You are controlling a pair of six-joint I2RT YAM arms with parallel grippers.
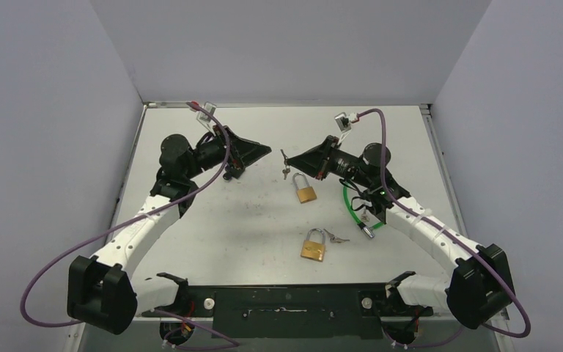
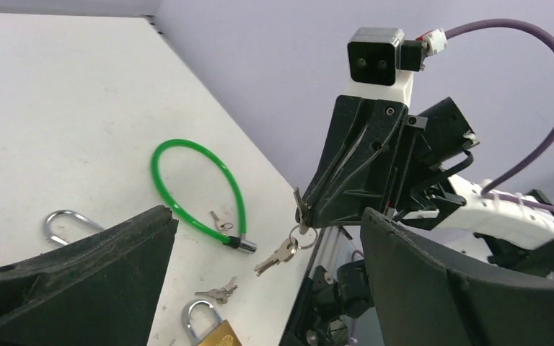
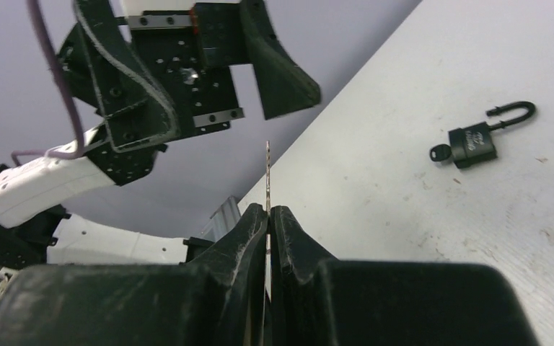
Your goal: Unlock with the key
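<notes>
My right gripper [image 1: 294, 159] [image 3: 268, 210] is shut on a thin silver key [image 3: 267, 173], held edge-on above the table; its blade sticks out past the fingertips. In the left wrist view that key [image 2: 301, 209] carries a ring with a second key [image 2: 278, 256] dangling below. My left gripper [image 1: 263, 152] [image 2: 267, 216] faces it a short way off, open wide and holding nothing. A brass padlock [image 1: 305, 191] lies shut on the table just below the two grippers. A second brass padlock [image 1: 313, 246] lies nearer the front with loose keys [image 1: 336, 237] beside it.
A green cable lock [image 1: 353, 209] [image 2: 195, 187] lies under the right arm, a small key [image 2: 220, 222] inside its loop. A black padlock [image 3: 472, 144] with its shackle open and a key in it lies on the left side of the table. Grey walls enclose the table.
</notes>
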